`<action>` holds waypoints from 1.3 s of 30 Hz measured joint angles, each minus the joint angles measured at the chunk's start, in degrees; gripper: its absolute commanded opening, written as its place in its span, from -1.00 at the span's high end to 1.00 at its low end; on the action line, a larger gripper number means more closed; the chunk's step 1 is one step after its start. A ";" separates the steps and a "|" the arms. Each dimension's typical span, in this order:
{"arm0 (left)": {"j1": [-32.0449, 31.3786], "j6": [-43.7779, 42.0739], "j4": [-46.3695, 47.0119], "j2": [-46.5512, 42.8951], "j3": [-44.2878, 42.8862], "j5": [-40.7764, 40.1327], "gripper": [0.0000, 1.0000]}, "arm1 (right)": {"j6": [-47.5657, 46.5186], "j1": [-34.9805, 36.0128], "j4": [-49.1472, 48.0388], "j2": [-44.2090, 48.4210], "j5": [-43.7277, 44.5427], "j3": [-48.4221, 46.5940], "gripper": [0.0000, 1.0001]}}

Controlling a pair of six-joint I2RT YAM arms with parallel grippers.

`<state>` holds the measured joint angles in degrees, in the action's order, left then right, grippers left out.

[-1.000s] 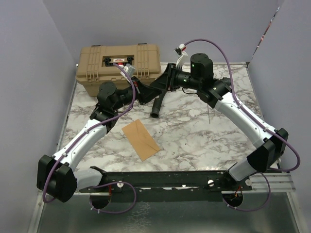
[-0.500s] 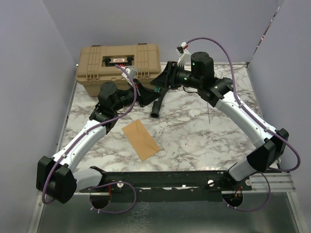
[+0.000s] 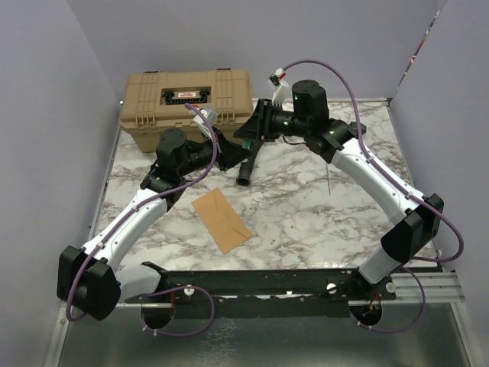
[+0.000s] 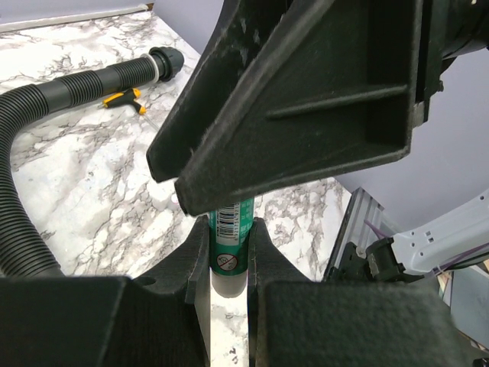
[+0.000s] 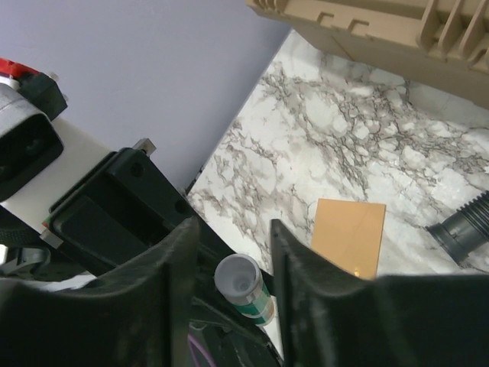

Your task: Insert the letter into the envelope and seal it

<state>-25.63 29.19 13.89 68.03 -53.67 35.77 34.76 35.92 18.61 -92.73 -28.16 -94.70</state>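
Observation:
The orange-tan envelope (image 3: 220, 219) lies flat on the marble table, in front of both grippers; it also shows in the right wrist view (image 5: 350, 237). The letter is out of view. My left gripper (image 4: 228, 229) is shut on a green glue stick (image 4: 230, 238), held up above the table near the toolbox (image 3: 229, 153). My right gripper (image 5: 233, 225) faces it, tip to tip (image 3: 248, 130). Its fingers stand either side of the stick's grey end (image 5: 243, 277), with a gap on each side, so it is open.
A tan toolbox (image 3: 187, 103) stands at the back left. A black corrugated hose (image 4: 46, 99) lies on the table just behind the grippers (image 3: 248, 164). A small yellow-handled tool (image 4: 126, 99) lies beside the hose's end. Purple walls close in the sides.
The right arm has moved only slightly, keeping its gripper at the tip of the left gripper. The left arm and the envelope have stayed put.

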 measured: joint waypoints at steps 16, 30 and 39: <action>0.55 0.57 -3.34 0.76 -3.89 7.39 1.00 | -5.07 -3.08 -7.39 1.16 -15.89 3.82 0.99; 0.31 -1.79 -3.58 -3.21 -6.32 18.05 1.00 | -3.48 -2.91 -27.23 6.08 -26.80 9.75 -0.47; 0.13 -4.28 -6.51 -2.73 -5.70 2.69 1.00 | -0.66 -1.66 -10.78 4.72 -0.57 4.96 -0.40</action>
<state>-25.50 24.91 7.38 65.30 -59.37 38.46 34.11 34.26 7.84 -88.01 -28.73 -89.73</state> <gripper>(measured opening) 0.148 0.744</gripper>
